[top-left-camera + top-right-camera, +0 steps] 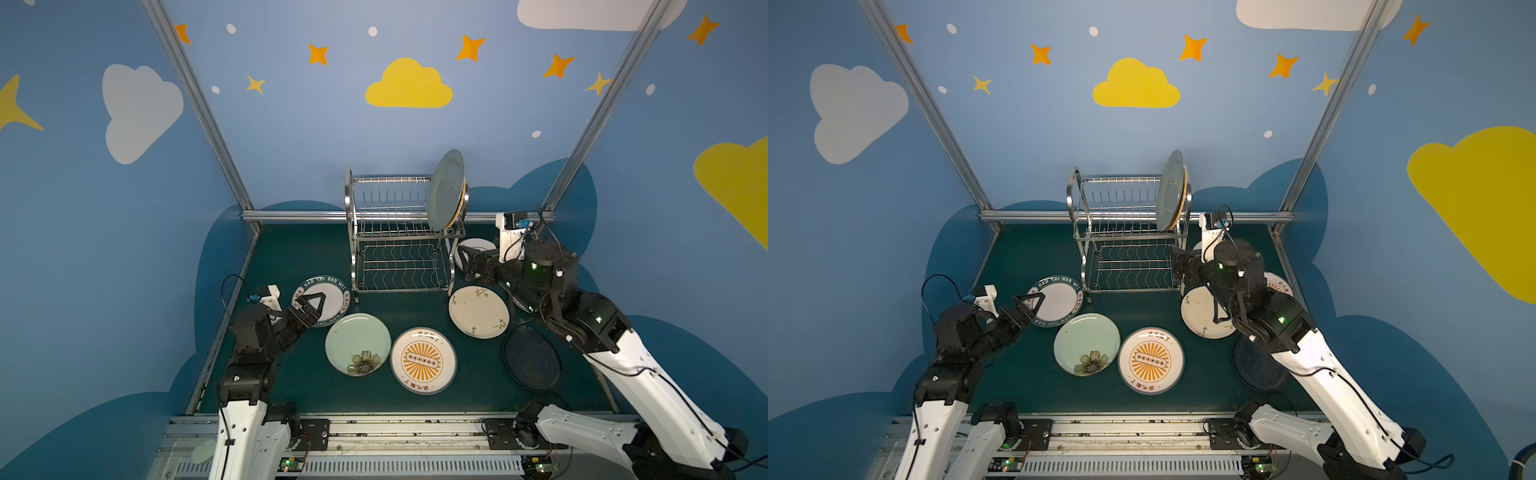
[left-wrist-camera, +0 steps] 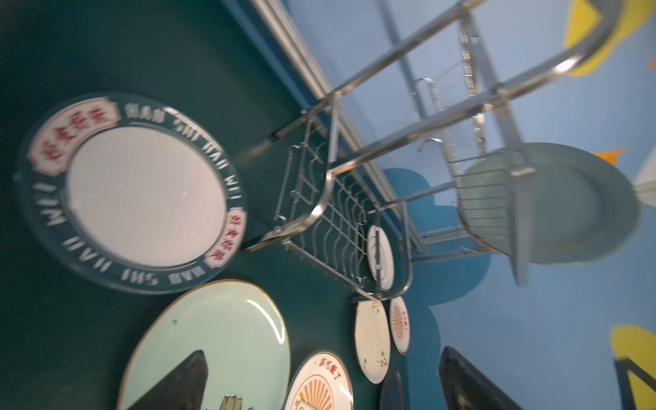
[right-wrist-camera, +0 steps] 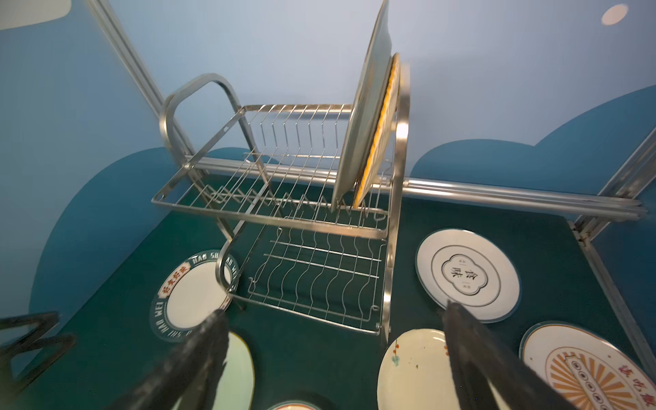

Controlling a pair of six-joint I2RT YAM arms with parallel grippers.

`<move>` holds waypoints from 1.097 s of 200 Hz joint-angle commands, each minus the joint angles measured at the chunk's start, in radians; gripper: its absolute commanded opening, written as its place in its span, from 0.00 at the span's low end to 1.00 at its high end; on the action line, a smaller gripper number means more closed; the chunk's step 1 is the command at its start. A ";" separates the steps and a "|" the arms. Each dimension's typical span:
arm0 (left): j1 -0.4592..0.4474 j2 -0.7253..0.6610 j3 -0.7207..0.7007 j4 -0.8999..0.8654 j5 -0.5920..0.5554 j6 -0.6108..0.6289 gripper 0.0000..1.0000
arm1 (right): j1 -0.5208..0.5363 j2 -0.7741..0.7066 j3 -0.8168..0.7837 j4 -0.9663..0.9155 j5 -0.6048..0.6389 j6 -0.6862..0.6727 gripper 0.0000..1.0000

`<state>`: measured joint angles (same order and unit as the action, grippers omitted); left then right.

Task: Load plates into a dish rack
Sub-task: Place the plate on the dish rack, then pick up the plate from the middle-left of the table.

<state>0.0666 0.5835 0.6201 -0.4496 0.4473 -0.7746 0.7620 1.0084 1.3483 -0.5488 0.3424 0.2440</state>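
Worktop: you have a dark green worktop (image 1: pixel 299 266), boxed in by aluminium posts (image 1: pixel 195 95), with a rail along its back edge.
Room: blue walls (image 1: pixel 291 137) on three sides, painted with clouds, stars and dots.
Left gripper: your left gripper (image 1: pixel 316 305) stands wide open with nothing between its fingers (image 2: pixel 177 383). It hovers over the near rim of the green-lettered plate (image 1: pixel 328 297). It does not touch the plate.
Right gripper: your right gripper (image 1: pixel 466 262) is also spread wide and holds nothing. It sits just beside the rack's right side frame, well above the lower tier, over the edge of the emblem plate (image 3: pixel 466 275).
Rack: the dish rack (image 1: pixel 399 232) stands upright at the back middle of the worktop.
Rack, upper tier: two plates stand on edge in the slots at its right end, both leaning slightly. The pale green plate (image 1: pixel 445 189) is on the inner side. The woven orange plate (image 3: pixel 381 131) is just behind it, nearest the side frame.
Flat, left of rack: the green-lettered plate, with the flower plate (image 1: pixel 357 344) in front of it, rims meeting.
Flat, front middle: the sunburst plate (image 1: pixel 423 360), just beside the flower plate.
Flat, right: the sprigged plate (image 1: pixel 478 311) lies by the rack's front right foot. The navy plate (image 1: pixel 532 357) is nearer you, partly under the right arm. A second sunburst plate (image 3: pixel 589 369) lies beyond the sprigged one.
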 commanded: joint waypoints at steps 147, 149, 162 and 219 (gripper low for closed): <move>0.222 0.477 -0.285 0.483 0.011 -0.280 0.50 | 0.004 -0.062 -0.466 0.237 -0.416 0.149 0.92; 0.221 0.485 -0.287 0.494 0.011 -0.284 0.50 | 0.005 -0.061 -0.466 0.236 -0.417 0.150 0.92; 0.221 0.535 -0.292 0.546 0.025 -0.291 0.43 | 0.005 -0.057 -0.467 0.236 -0.425 0.159 0.92; 0.222 0.731 -0.270 0.684 0.053 -0.290 0.37 | 0.003 -0.071 -0.478 0.222 -0.427 0.180 0.92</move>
<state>0.2844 1.2613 0.3416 0.1387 0.4782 -1.0592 0.7620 0.9512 0.8841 -0.3401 -0.0734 0.4046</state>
